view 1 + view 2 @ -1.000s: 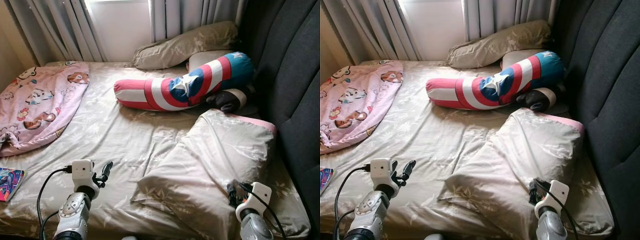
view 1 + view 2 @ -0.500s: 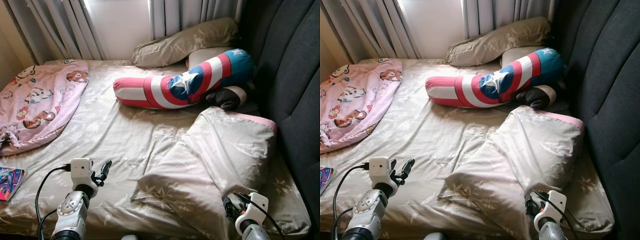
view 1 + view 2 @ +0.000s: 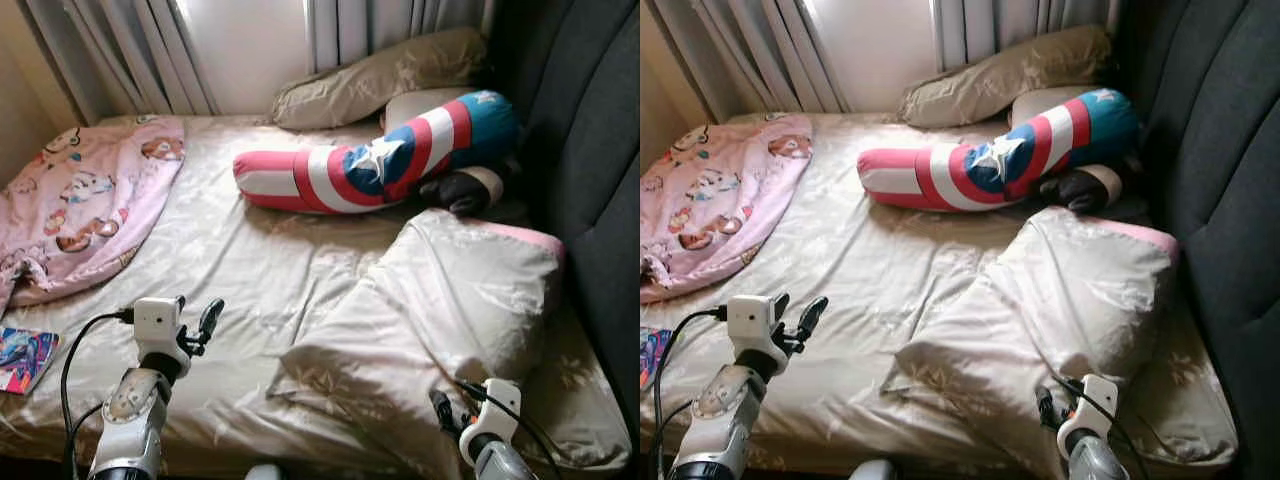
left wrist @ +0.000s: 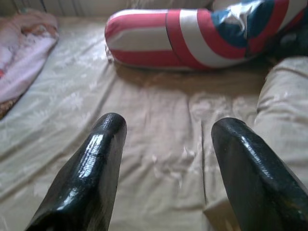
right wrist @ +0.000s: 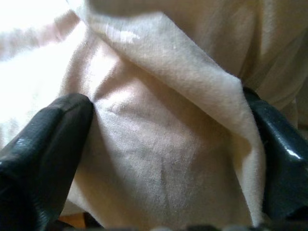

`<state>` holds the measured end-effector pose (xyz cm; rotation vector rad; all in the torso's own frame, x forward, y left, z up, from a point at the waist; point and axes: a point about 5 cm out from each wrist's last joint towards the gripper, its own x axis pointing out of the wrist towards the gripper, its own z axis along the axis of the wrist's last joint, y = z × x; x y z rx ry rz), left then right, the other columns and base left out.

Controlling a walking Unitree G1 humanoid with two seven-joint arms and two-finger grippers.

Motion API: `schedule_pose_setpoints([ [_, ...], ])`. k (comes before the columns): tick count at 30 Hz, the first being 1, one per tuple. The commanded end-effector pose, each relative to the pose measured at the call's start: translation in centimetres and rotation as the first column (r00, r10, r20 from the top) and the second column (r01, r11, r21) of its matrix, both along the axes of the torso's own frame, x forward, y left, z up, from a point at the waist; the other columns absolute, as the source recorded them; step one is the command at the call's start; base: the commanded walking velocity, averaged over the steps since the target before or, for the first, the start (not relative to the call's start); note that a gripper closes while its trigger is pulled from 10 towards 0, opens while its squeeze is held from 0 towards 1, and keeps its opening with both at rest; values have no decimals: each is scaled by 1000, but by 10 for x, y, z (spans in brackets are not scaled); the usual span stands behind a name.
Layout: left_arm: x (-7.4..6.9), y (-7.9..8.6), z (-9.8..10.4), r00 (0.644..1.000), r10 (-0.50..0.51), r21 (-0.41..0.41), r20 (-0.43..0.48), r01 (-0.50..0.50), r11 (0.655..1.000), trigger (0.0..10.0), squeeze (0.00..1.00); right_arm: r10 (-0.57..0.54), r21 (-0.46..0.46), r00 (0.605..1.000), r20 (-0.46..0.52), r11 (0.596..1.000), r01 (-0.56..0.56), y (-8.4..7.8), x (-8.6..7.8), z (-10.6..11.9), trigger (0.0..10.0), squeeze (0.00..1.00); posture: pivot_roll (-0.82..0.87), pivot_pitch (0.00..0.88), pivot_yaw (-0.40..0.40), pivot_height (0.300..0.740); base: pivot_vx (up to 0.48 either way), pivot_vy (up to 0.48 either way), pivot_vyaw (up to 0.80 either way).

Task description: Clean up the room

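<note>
**Inspector:** State of the pincers?

**Assistant:** The right gripper point(image 5: 163, 144) stands with its fingers point(image 5: 45, 144) spread, a fold of the beige pillow point(image 3: 440, 320) lying between them and touching both; whether they press it cannot be told. The left gripper point(image 4: 166, 163) is wide apart, holding nothing, above the bedsheet point(image 3: 260, 270) just left of that pillow.

**Inspector:** Anything obscured?

**Assistant:** A dark object point(image 3: 465, 190) beyond the pillow, tucked under the striped red, white and blue bolster point(image 3: 370, 165), is too shadowed to identify. A colourful book point(image 3: 22, 357) well to the pillow's left is cut by the frame edge.

**Inspector:** Other items?

**Assistant:** A pink cartoon blanket point(image 3: 80, 200) lies far left of the pillow; a second beige pillow point(image 3: 380, 80) rests beyond the bolster by the curtains point(image 3: 130, 50). The dark headboard point(image 3: 590, 180) stands right of the pillow.
</note>
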<state>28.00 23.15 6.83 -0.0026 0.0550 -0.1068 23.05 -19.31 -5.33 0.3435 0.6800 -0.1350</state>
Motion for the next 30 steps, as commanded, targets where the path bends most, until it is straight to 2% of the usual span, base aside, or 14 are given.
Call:
schedule_pose_setpoints([
  [1, -6, 2, -1, 1000, 10, -3, -18, -10, 1000, 10000, 0, 51, 39, 996, -68, 998, -49, 18, -8, -9, 10000, 0, 195, 147, 72, 661, 0, 0, 0],
  [4, -11, 2, -1, 1000, 13, -8, -21, -14, 1000, 10000, 0, 60, 47, 996, -70, 997, -57, 20, -9, -10, 10000, 0, 201, 155, 72, 661, 0, 0, 0],
  [6, -24, 1, -1, 999, 20, -15, -37, -21, 1000, 10000, 0, 70, 50, 995, -74, 997, -66, 20, -12, -11, 10000, 0, 212, 187, 70, 661, 0, 0, 0],
  [7, -26, 1, -1, 999, 21, -15, -39, -22, 1000, 10000, 0, 70, 50, 995, -75, 997, -66, 20, -13, -12, 6431, 0, 210, 193, 69, 661, 0, 0, 0],
  [8, -27, 1, -1, 999, 22, -15, -40, -22, 1000, 10000, 0, 70, 50, 995, -75, 997, -66, 20, -14, -12, 6431, 0, 209, 195, 68, 661, 0, 0, 0],
  [9, -29, 1, -1, 999, 19, -9, -46, -20, 1000, 10000, 0, 76, 52, 994, -74, 996, -72, 21, -14, -13, 0, 0, 209, 201, 68, 661, 0, 0, 0],
  [13, -36, 1, 2, 998, 16, -6, -57, -16, 1000, 10000, 0, 86, 64, 993, -76, 995, -81, 26, -19, -15, 0, 0, 215, 217, 62, 661, 0, 0, 0],
  [19, -38, 1, 7, 998, 16, -4, -59, -16, 1000, 10000, 0, 86, 122, 994, -65, 989, -78, 33, -23, -17, 0, 0, 212, 221, 61, 661, 0, 0, 0],
  [30, -32, -3, 12, 998, 16, -6, -62, -16, 1000, 10000, 0, 78, 175, 996, -50, 982, -68, 39, -25, -18, 0, 0, 190, 202, 54, 661, 0, 0, 0],
])
